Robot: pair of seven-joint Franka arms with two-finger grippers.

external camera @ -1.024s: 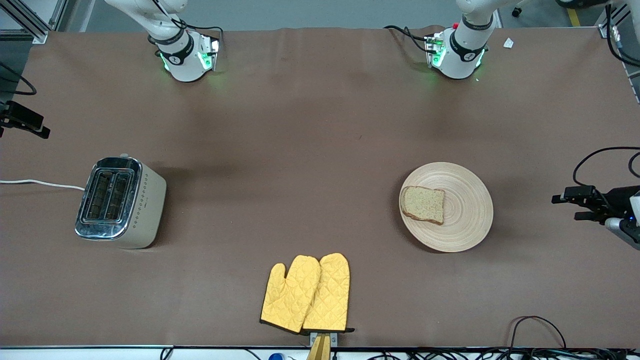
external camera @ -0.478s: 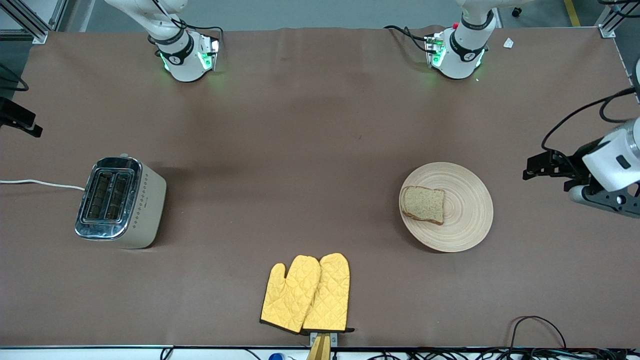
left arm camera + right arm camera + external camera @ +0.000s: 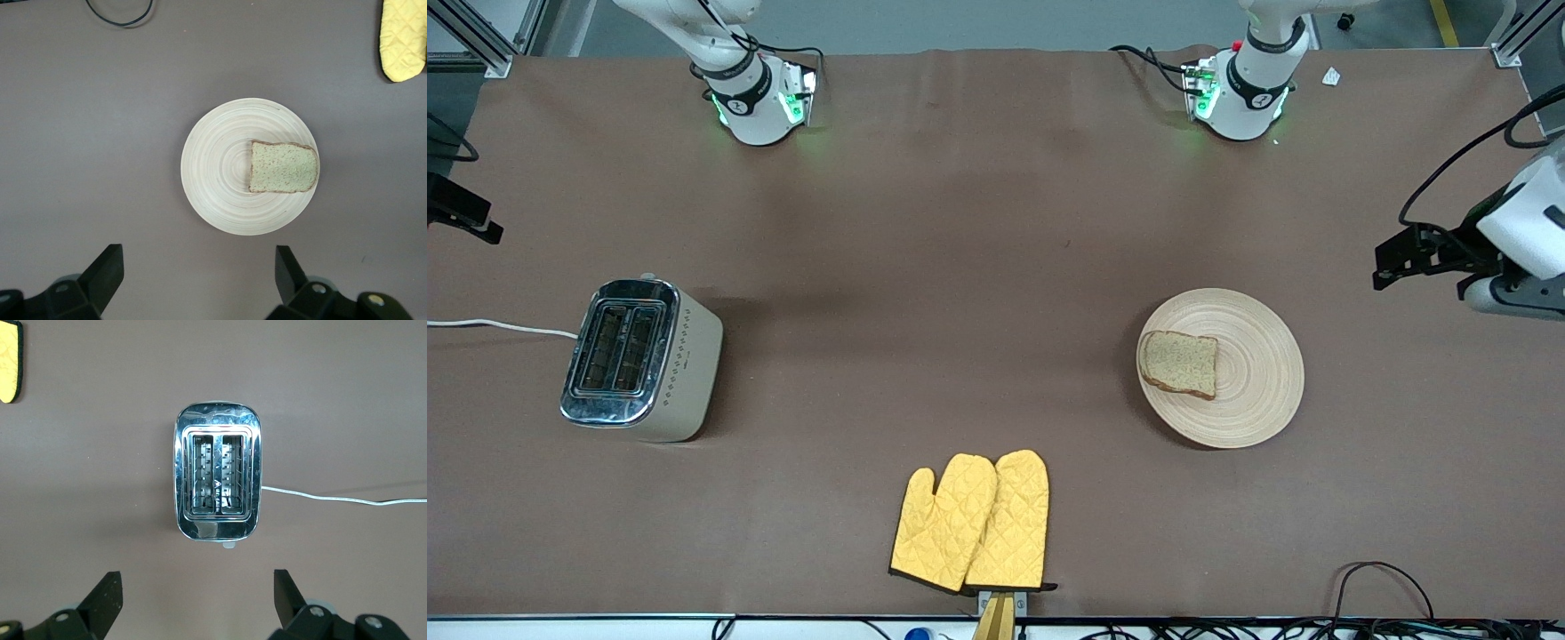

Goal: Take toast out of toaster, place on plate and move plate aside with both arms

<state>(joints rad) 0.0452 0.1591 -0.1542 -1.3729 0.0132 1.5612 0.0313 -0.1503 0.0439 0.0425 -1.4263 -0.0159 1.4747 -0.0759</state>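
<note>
The pale wooden plate (image 3: 1249, 391) lies on the brown table toward the left arm's end. The toast (image 3: 1180, 364) lies flat on it, on the part toward the right arm's end. Both show in the left wrist view, the plate (image 3: 220, 167) and the toast (image 3: 283, 167). My left gripper (image 3: 1387, 263) is open and empty, up in the air over the table's end beside the plate; its jaws (image 3: 199, 267) stand wide apart. My right gripper (image 3: 467, 218) is open and empty, high over the table beside the toaster (image 3: 217, 480); its jaws (image 3: 198, 590) stand wide apart.
The chrome two-slot toaster (image 3: 640, 358) stands toward the right arm's end, slots empty, with its white cord (image 3: 498, 326) running off the table. Two yellow quilted oven mitts (image 3: 974, 523) lie at the table edge nearest the front camera. Cables (image 3: 1383, 578) hang at that edge.
The left gripper has risen and moved toward the arms' bases. The right gripper has stayed in place. Plate and toast have not moved.
</note>
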